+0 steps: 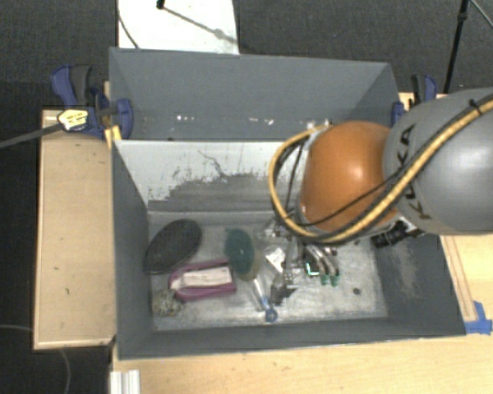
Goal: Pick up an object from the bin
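- Tool (286, 281): low in the bin (131, 220), close to the floor, approx. mid-floor and a bit twd the front wall. It sits under the arm's orange cover (345, 175), w/ cables looped round it. Can't tell if it's released or clenched, since the dome & cables hide too much. No thing seen gripped.
- Nearest things: a pale shiny scrap (274, 260) just beside the tool, and a slim blue-tipped stick (269, 312) just in front of it, nr the front wall. Prob. one of these is the pick target, judged by closeness only.
- Green bits (327, 276): small, close to the tool on the arm's side. Too small to ID.
- Teal lump (240, 249): rounded, matte, soft-looking. Near the tool but apart from it.
- Maroon packet (201, 279): flat & boxy w/ a white label facing up, lying flat. Prob. too wide for an easy pinch from above.
- Dark oval thing (172, 245): flattish w/ a finely textured top, at the foot of the far-side wall. Touching the packet or just beside it, can't tell which.
- Mossy clump (164, 304): rough & irregular, in the front corner furthest from the arm.
- Bin is grey sheet metal, w/ a scuffed floor & scratched back wall. Its sloped walls prob. funnel loose stuff down, hence everything sits on the flat floor patch.
- Status (judgement): everything visible lies on the floor, so the lift isn't done yet.
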